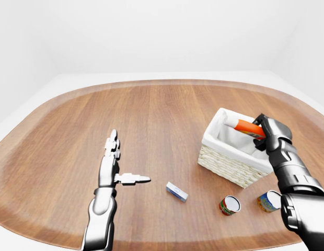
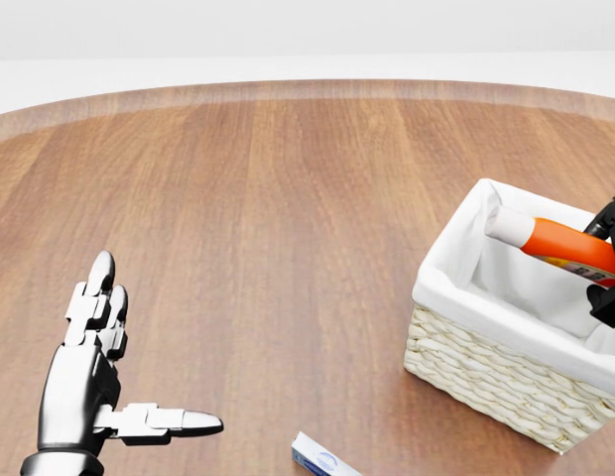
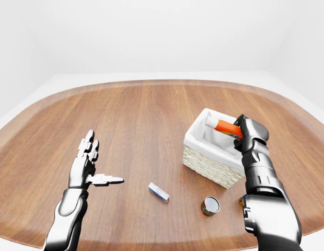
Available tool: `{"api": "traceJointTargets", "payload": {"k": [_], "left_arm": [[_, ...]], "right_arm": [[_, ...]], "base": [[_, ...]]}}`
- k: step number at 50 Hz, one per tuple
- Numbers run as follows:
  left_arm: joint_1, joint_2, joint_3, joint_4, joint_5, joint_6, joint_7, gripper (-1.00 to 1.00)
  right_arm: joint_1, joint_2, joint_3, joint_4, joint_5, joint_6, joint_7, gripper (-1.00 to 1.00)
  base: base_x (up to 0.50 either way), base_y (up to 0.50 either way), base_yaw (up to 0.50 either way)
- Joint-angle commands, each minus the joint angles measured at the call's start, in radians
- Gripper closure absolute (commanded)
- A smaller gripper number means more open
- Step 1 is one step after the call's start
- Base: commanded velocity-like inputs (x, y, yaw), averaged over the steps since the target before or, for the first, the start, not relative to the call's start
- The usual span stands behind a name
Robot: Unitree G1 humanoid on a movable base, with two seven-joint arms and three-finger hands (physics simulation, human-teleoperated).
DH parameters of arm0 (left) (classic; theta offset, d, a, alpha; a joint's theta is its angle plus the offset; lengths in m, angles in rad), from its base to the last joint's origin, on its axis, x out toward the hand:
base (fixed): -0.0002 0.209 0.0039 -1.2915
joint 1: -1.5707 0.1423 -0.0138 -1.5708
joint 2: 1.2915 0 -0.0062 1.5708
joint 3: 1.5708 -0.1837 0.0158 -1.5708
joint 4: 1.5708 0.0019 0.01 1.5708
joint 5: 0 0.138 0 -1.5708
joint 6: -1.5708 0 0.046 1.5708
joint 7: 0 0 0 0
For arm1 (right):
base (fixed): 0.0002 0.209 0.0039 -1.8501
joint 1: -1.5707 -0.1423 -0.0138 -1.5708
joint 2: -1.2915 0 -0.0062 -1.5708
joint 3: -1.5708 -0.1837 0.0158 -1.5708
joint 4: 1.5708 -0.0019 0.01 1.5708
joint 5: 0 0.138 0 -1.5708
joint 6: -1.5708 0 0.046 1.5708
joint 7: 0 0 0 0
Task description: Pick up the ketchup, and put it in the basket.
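Left-eye view, right hand: the right hand (image 1: 270, 135) has its dark fingers closed round the fat end of the ketchup (image 1: 247, 127); the bottle lies tilted, white cap to the left, up near the rim of the wicker basket (image 1: 227, 164) with the white cloth lining
Left-eye view, left hand: the left hand (image 1: 113, 162) is wide open and holds nothing; fingers point up the view, thumb sticks out to the right; it floats over the round wooden table (image 1: 151, 115)
Left-eye view, other things: a small white and blue box (image 1: 177, 191) lies below the basket on the left; a red can (image 1: 229, 205) lies on its side; another can (image 1: 269, 201) is partly hidden by the right arm
Head view: the right hand (image 2: 609, 266) is cut off at the right edge, so its grip is hard to see here; the small box (image 2: 322, 458) is cut off at the bottom
Right-eye view: the second can (image 3: 242, 200) is nearly all hidden by the arm
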Motion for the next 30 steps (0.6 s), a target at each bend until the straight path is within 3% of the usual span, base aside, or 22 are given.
{"api": "traceJointTargets", "payload": {"k": [1,30], "left_arm": [[0.001,0.0,-0.003,0.002,0.003,-0.001,-0.001,-1.0],[0.004,-0.001,-0.008,0.004,0.012,0.0,-0.001,-1.0]], "right_arm": [[-0.018,0.002,0.003,0.051,-0.015,-0.015,-0.047,1.0],[-0.026,0.011,0.021,0.132,0.003,-0.044,-0.098,1.0]], "base": [[0.0,0.0,0.0],[0.0,0.0,0.0]]}}
